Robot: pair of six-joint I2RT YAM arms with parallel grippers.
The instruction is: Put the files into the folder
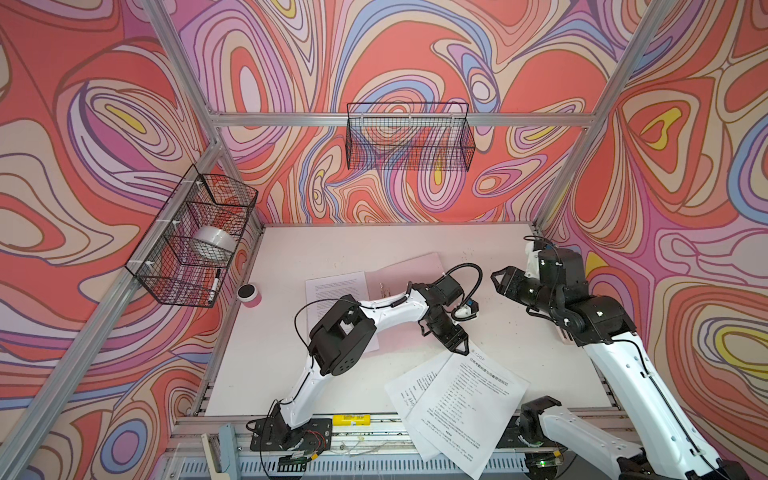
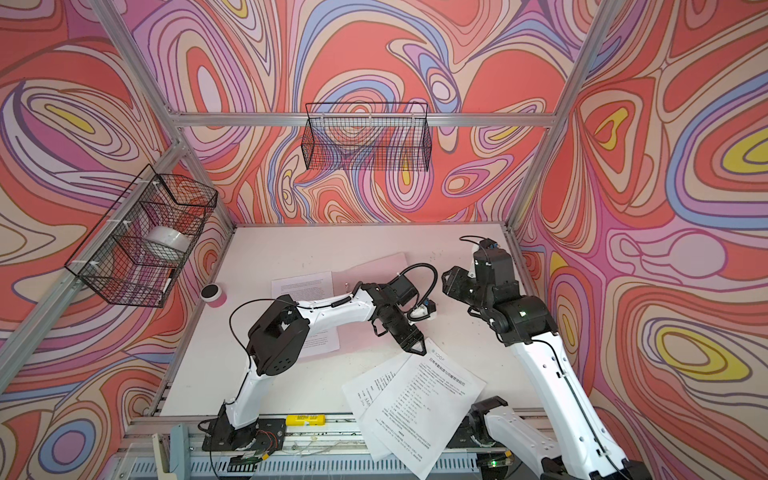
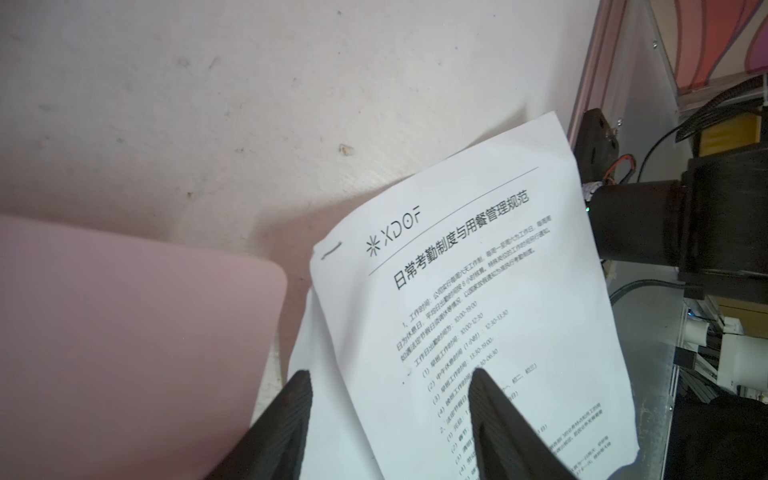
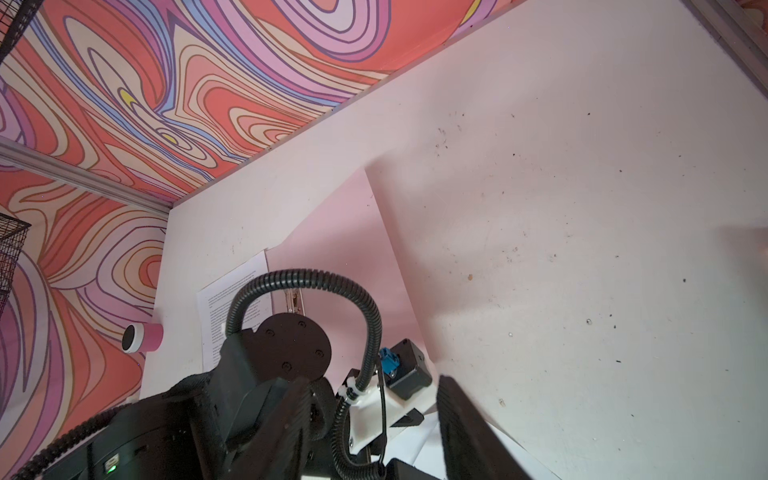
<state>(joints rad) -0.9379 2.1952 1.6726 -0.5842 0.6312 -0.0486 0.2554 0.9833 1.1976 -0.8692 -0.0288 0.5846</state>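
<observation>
We see the left tool (image 1: 460,348) with fingers spread, pinching nothing, at the top corner of the loose files (image 1: 461,399) on the bench's (image 1: 291,249) near edge. The pink folder (image 1: 415,266) lies open behind it, carrying one printed sheet (image 1: 334,291). The right tool (image 1: 498,279) hangs spread and empty.

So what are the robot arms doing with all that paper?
They're filling the pink folder, which lies open on the table. One sheet lies in it already. The left gripper hangs open over more papers at the table's front edge. The right gripper is open and empty, off to the side.
</observation>
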